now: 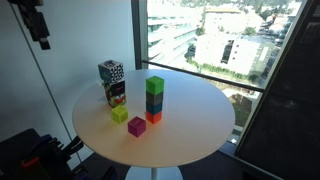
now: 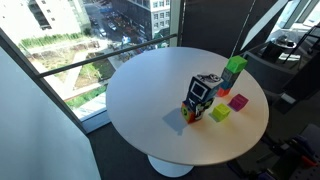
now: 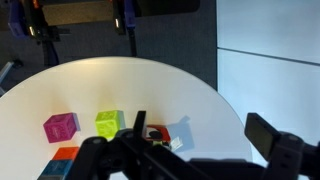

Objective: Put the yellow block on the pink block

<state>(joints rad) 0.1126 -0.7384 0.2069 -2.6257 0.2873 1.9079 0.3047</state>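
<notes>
The yellow block (image 1: 120, 114) is a small lime-yellow cube that lies on the round white table (image 1: 190, 130). The pink block (image 1: 136, 126) is a magenta cube right next to it, apart from it. Both also show in an exterior view, yellow (image 2: 220, 113) and pink (image 2: 239, 102), and in the wrist view, yellow (image 3: 109, 123) and pink (image 3: 61, 127). My gripper (image 3: 200, 135) is open and empty, high above the table and away from the blocks. In an exterior view it hangs at the top left (image 1: 38, 25).
A tall stack of green, blue and orange-red cubes (image 1: 154, 98) stands behind the pink block. A stack of patterned black-and-white and coloured cubes (image 1: 113, 84) stands behind the yellow block. A glass wall runs past the table's far side.
</notes>
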